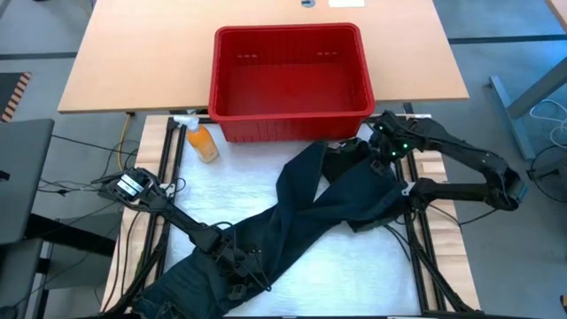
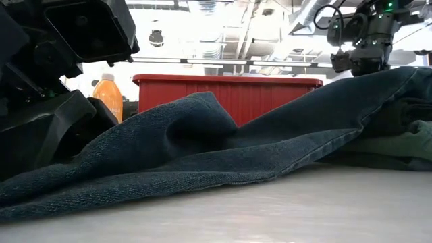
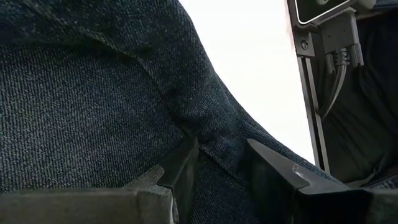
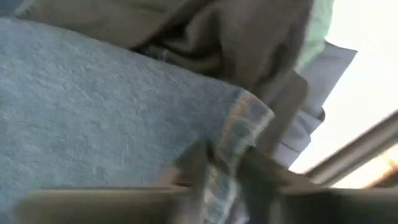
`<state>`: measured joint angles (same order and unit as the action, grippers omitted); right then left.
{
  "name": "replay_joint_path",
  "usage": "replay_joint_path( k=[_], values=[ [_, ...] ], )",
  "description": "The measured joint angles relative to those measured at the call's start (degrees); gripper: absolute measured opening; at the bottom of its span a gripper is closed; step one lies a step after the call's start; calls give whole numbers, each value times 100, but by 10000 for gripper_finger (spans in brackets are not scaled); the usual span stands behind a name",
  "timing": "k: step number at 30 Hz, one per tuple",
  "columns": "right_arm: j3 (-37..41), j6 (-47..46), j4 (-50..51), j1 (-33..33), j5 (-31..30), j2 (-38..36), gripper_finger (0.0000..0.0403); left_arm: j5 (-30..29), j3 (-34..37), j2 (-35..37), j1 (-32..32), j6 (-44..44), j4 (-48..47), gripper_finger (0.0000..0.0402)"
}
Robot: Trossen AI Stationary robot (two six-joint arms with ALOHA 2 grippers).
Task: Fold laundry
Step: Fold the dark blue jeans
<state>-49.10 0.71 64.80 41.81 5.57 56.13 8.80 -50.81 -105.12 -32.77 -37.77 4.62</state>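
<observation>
Overhead, the long dark-blue denim garment [image 1: 292,217] lay stretched on a diagonal across the white work mat [image 1: 239,177], its long axis running from the mat's front-left corner up toward the back-right, where it ended just in front of the empty red plastic basket [image 1: 291,75]. Each end had its own arm: the left gripper [image 1: 237,266] sat on the front-left end, the right gripper [image 1: 390,146] hung over the back-right end, beside a small heap of dark and green cloth [image 1: 368,213]. An orange bottle [image 1: 203,142] stood near the basket's left front corner, well clear of the fabric. From table height, the denim [image 2: 223,148] rose in a soft ridge mid-span and climbed toward the right gripper [image 2: 368,64] above its far end, with green cloth [image 2: 398,145] tucked under that end. Through the left wrist camera, the left gripper [image 3: 221,168] had its two dark fingers [image 3: 183,168] set either side of a raised fold of denim [image 3: 93,106], pinching it. Through the right wrist camera, the right gripper [image 4: 227,168] straddled the stitched hem [image 4: 239,134] of the denim, but blur hid whether it had clamped. I judged that any fold would turn on that diagonal: both ends were in reach of their own arms, so bringing one end along the axis toward the other looked the natural move.
</observation>
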Motion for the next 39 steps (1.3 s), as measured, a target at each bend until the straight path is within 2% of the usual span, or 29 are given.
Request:
replay_joint_path(
  k=[3,5,9,14,19,23,27,29,31,36,39],
  values=[
    [-81,37,174,-5,-201,10,56,-2,0,0,0,-6,0,128],
    [-174,116,245,-14,-213,10,21,-2,0,-1,2,-7,0,128],
    [-502,127,318,-25,-346,3,28,15,0,-2,17,-26,2,128],
    [-1133,230,564,-90,-1442,3,19,2,-2,-4,19,-73,15,128],
    [-1543,518,353,-376,-2464,11,19,-66,0,-11,33,-12,112,128],
    [-1557,571,262,-508,-2703,156,19,-85,4,-15,33,53,203,128],
    [-1558,309,1074,-476,-2834,636,19,-171,4,-15,19,44,209,128],
    [-1556,-93,1394,-469,-2826,905,34,-196,4,-15,11,42,219,128],
    [-1554,-461,1532,-456,-2891,1118,66,-195,4,-15,11,11,219,128],
    [-1621,-648,1729,-456,-3221,1444,155,-161,4,-15,0,-46,219,128],
    [-1937,-907,1971,-513,-3506,1476,192,-181,4,-15,-23,-69,223,128]
  ],
)
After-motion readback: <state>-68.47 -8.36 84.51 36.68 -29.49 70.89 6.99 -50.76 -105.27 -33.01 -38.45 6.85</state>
